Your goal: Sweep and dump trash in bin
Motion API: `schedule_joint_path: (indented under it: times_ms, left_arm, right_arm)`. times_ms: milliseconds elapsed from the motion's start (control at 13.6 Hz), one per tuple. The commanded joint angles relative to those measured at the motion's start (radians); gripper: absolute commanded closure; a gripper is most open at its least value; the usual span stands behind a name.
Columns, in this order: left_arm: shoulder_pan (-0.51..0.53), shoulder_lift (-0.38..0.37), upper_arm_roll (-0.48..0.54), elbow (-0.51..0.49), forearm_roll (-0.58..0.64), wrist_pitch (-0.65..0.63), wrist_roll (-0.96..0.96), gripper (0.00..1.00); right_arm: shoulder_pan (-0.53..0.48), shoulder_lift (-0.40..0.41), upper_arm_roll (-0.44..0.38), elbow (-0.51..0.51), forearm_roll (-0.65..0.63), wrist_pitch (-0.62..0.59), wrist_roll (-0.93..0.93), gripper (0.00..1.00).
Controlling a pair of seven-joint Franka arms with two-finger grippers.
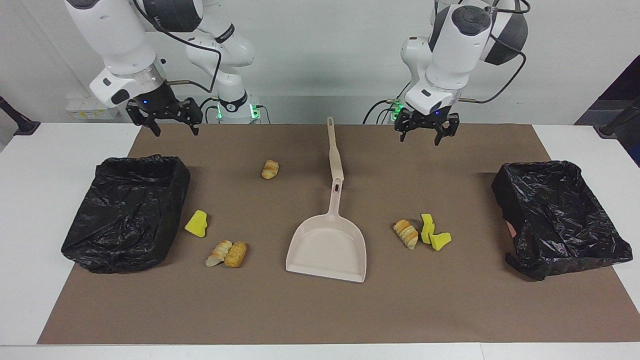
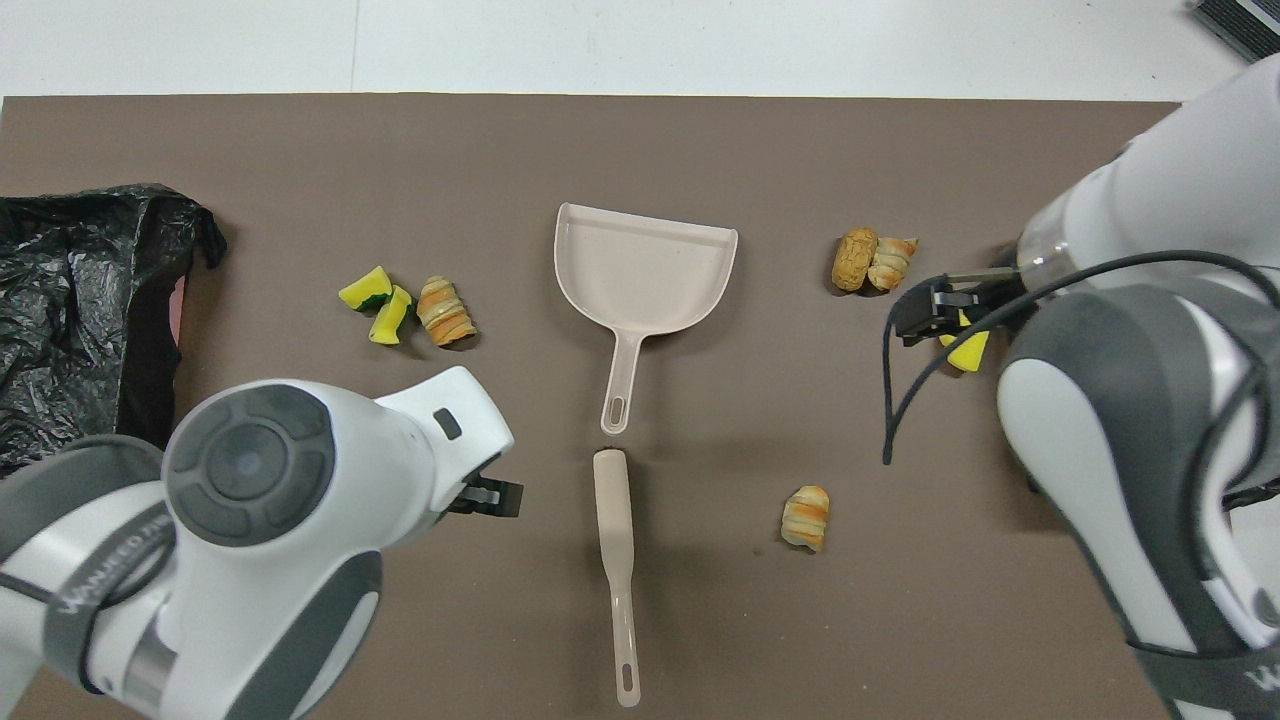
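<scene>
The trash lies scattered on the brown mat: a lone roll (image 1: 270, 169), a yellow sponge chunk (image 1: 196, 223) and two rolls (image 1: 226, 254) toward the right arm's end, and a roll (image 1: 406, 234) beside green-backed sponge chunks (image 1: 434, 235) toward the left arm's end. A beige dustpan (image 1: 327, 250) sits mid-mat, its handle pointing at the brush (image 1: 334, 150). Black-bagged bins stand at the right arm's end (image 1: 127, 212) and the left arm's end (image 1: 557, 217). My left gripper (image 1: 424, 137) hangs open over the mat beside the brush. My right gripper (image 1: 176, 131) hangs open over the mat near the yellow sponge chunk.
The brown mat (image 1: 320, 310) covers most of the white table (image 1: 50, 165). In the overhead view both arms cover much of the mat, and the right arm hides the bin at its end.
</scene>
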Motion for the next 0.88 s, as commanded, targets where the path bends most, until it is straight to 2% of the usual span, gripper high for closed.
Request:
schedule_joint_path:
  times_ms: [0,147,368,589,809]
  left_arm:
    - [-0.106,-0.054,0.018,-0.116,-0.007,0.074,-0.109,0.0]
    - [-0.198,-0.02,0.019,-0.151,-0.007,0.111,-0.173,0.0]
    - [-0.284,0.024,0.018,-0.24,-0.007,0.306,-0.295,0.0]
    - [-0.345,0.081,0.018,-0.257,-0.007,0.375,-0.372,0.0]
    - [-0.4,0.09,0.016,-0.322,-0.008,0.464,-0.447,0.0]
  right_arm:
    - [0.046,0.073,0.0,0.006,0.018,0.055,0.088,0.0]
    - [0.098,0.117,-0.002,0.006,0.07,0.155,0.191,0.0]
    - [0.139,0.185,-0.002,0.023,0.083,0.242,0.279,0.0]
    - [0.179,0.278,0.0,0.127,0.084,0.27,0.397,0.0]
    - [0.202,0.357,0.0,0.189,0.084,0.309,0.457,0.0]
